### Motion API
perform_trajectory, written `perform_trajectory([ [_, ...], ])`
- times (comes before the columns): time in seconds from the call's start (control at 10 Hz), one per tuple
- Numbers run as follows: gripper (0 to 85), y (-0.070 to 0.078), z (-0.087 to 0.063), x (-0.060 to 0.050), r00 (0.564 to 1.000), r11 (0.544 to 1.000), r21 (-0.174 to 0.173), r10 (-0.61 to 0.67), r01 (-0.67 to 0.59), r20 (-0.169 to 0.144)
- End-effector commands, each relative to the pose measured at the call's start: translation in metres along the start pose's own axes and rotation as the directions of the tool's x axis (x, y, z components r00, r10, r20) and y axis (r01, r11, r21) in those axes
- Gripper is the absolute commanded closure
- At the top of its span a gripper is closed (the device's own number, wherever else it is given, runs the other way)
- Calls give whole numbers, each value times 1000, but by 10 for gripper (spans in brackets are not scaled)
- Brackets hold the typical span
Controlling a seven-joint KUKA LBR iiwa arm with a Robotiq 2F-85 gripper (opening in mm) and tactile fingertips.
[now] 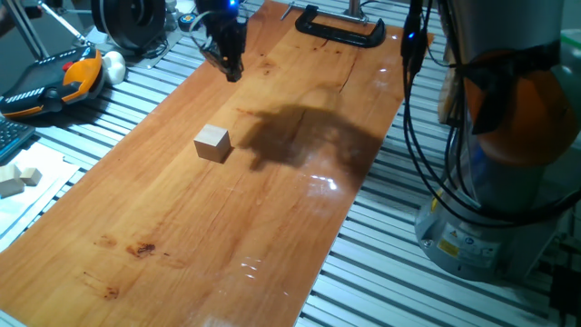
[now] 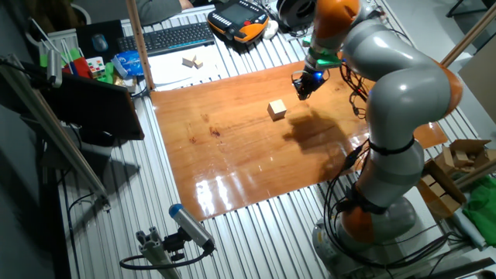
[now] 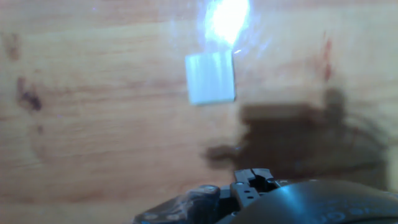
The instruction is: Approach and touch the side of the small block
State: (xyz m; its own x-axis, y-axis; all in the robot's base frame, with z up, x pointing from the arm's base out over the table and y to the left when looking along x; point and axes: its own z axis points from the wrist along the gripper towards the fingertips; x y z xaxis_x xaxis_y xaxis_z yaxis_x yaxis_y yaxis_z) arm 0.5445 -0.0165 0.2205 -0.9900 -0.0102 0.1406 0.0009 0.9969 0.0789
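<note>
The small block (image 1: 212, 143) is a pale wooden cube resting on the varnished wooden board (image 1: 182, 245), left of the arm's dark shadow. It also shows in the other fixed view (image 2: 277, 109) and, washed out by glare, in the hand view (image 3: 210, 77). My black gripper (image 1: 232, 71) hangs above the far part of the board, well beyond the block and apart from it. Its fingers look pressed together with nothing between them. From the other side the gripper (image 2: 301, 87) is right of and behind the block. The fingertips (image 3: 252, 176) show at the bottom of the hand view.
A black clamp (image 1: 340, 27) holds the board's far edge. An orange teach pendant (image 1: 54, 82) lies at the far left, and flat pale wood pieces (image 1: 18, 177) rest on white paper left of the board. The arm's base (image 1: 490, 200) and cables stand at the right.
</note>
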Motion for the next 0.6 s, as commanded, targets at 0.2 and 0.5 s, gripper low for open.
perform_trajectory([
  [0.2, 843, -3, 25, -23, 999, 999, 34, -32, 31, 30],
  [0.5, 843, -12, 43, -42, 997, 997, 54, -59, 57, 43],
])
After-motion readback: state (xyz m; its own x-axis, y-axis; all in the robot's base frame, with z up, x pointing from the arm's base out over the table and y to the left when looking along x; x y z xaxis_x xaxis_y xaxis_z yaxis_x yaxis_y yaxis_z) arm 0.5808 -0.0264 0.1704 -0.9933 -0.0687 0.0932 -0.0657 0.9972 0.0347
